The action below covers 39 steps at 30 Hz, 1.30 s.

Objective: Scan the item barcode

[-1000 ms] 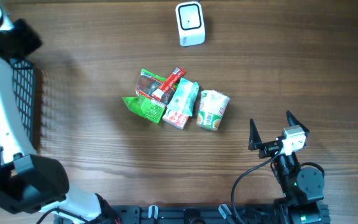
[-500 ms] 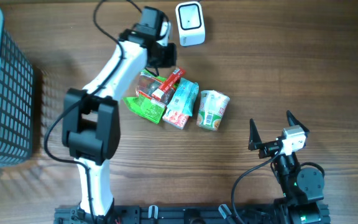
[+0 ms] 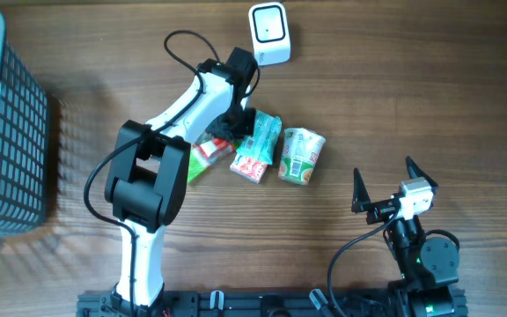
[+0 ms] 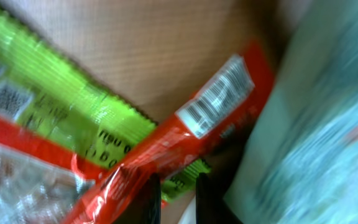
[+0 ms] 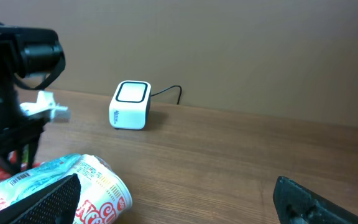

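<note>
Several snack items lie in a pile mid-table. A red packet (image 4: pixel 219 102) with a white barcode label rests across a green packet (image 4: pixel 73 106), beside a teal packet (image 3: pixel 260 141) and a tipped cup noodle (image 3: pixel 301 156). My left gripper (image 3: pixel 233 123) is down on the pile. In the left wrist view, the left gripper (image 4: pixel 179 180) has its jaws almost together, beside the red packet. The white scanner (image 3: pixel 269 33) stands at the back. My right gripper (image 3: pixel 383 169) hangs open at the front right, away from the items.
A dark mesh basket (image 3: pixel 7 123) stands at the left edge. The scanner (image 5: pixel 131 104) has a cable running behind it. The cup noodle (image 5: pixel 98 193) lies to the left of the right gripper (image 5: pixel 178 182). The left arm (image 3: pixel 179 114) crosses the table from the front.
The left arm swung in from the basket side, passed near the scanner, and came down onto the pile. Its jaws closed. The right arm has not moved.
</note>
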Motion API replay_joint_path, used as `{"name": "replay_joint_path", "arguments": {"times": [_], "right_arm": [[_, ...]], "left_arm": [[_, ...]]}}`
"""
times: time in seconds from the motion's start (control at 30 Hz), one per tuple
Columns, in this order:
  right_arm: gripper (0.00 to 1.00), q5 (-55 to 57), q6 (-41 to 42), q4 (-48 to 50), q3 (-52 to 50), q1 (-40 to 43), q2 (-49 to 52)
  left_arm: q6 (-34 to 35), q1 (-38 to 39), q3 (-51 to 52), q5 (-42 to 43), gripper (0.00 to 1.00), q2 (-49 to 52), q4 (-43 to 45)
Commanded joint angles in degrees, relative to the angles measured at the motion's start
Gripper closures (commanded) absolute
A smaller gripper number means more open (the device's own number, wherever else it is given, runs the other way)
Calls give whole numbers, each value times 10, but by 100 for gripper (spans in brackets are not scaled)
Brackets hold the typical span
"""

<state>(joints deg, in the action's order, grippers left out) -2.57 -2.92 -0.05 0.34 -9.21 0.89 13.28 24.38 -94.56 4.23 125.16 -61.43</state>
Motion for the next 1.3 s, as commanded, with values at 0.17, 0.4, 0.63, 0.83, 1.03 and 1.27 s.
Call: {"name": "replay_joint_path", "arguments": {"times": [0.17,0.4,0.63,0.83,1.03,1.27], "right_arm": [[0,-3,-1,2,0,2,-3],[0,-3,-1,2,0,2,-3],[0,-3,-1,2,0,2,-3],[0,-3,-1,2,0,2,-3],[0,-3,-1,2,0,2,-3],[0,-3,-1,2,0,2,-3]], "left_arm": [[9,1,8,2,90,-50,-71],[53,5,9,-17,83,-96,130],[54,57,9,4,82,2,146],[54,63,9,4,81,-42,31],[54,0,9,-88,53,-139,86],[58,-127,9,-74,76,-66,117]]}}
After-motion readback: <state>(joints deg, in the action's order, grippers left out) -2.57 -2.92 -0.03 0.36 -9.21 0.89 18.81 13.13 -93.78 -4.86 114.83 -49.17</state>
